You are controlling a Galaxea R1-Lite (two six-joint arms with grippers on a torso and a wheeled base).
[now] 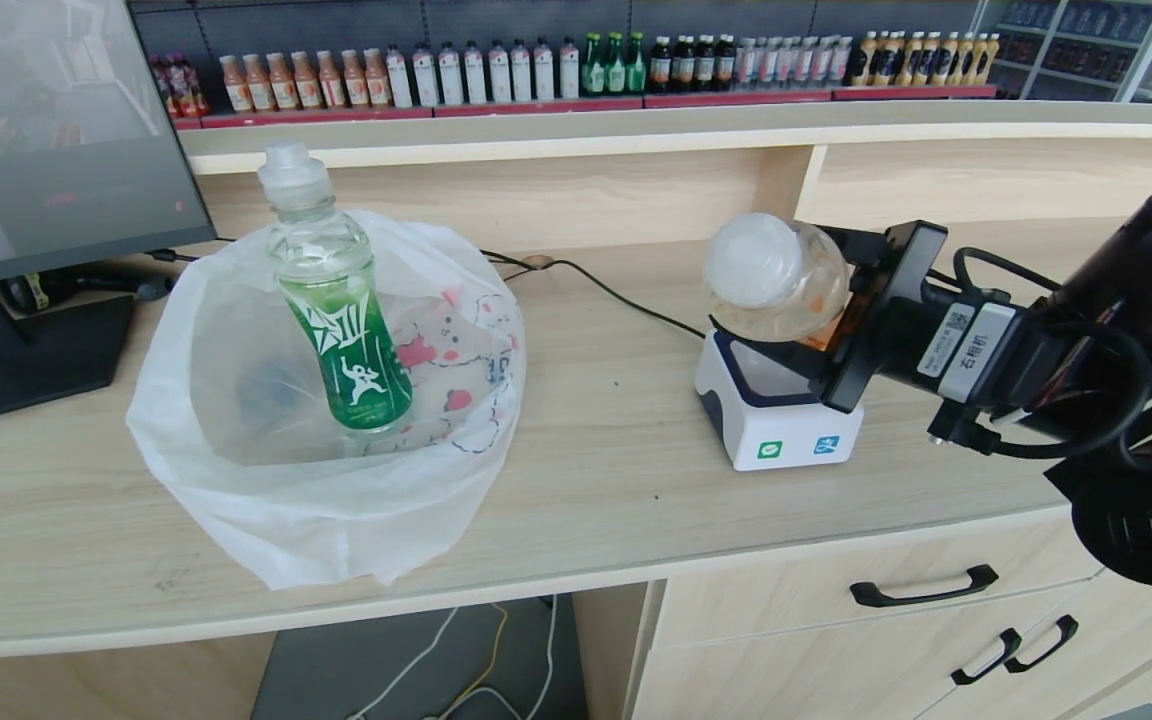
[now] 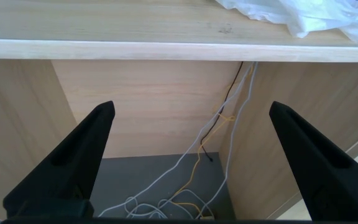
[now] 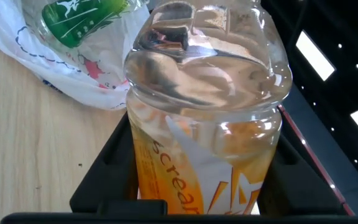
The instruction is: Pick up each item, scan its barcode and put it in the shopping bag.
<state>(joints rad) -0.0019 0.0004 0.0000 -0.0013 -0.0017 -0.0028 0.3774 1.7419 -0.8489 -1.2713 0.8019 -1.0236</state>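
Observation:
My right gripper [image 1: 826,300] is shut on a clear bottle with an orange label [image 1: 781,280], held on its side with its white cap toward me, right over the white barcode scanner [image 1: 776,410]. In the right wrist view the orange-label bottle [image 3: 207,124] sits between the black fingers [image 3: 104,174]. A green-label bottle [image 1: 336,300] stands upright inside the white shopping bag [image 1: 326,490] on the counter's left half. My left gripper [image 2: 191,162] hangs open below the counter edge [image 2: 166,50], its fingers [image 2: 73,168] spread wide with nothing between them.
A dark monitor [image 1: 56,130] stands at the far left on its base. A black cable [image 1: 596,285] runs across the counter behind the bag to the scanner. Drawers with black handles [image 1: 926,590] lie below the counter at right. Loose cables [image 2: 210,155] hang under the counter.

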